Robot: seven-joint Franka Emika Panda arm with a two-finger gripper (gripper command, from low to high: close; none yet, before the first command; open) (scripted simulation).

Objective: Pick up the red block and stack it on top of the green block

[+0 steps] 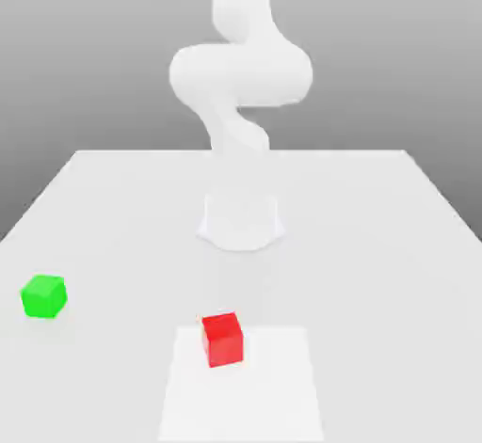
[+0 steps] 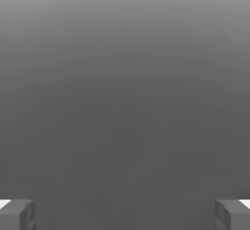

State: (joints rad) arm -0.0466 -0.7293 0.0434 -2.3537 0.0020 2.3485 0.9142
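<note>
The red block [image 1: 222, 339] is a small matte cube resting near the front middle of the white table [image 1: 377, 244]. The green block [image 1: 43, 296], a cube of about the same size, sits apart from it toward the exterior view's left. In the hand view my gripper [image 2: 125, 217] is open: one grey fingertip [image 2: 17, 214] and the other [image 2: 233, 214] stand wide apart, with nothing between them and only plain grey background beyond.
The white arm [image 1: 240, 74] rises from its round base [image 1: 241, 220] at the back middle of the table. A lighter square patch [image 1: 243, 385] marks the surface under the red block. The table's edges run close to the green block's side.
</note>
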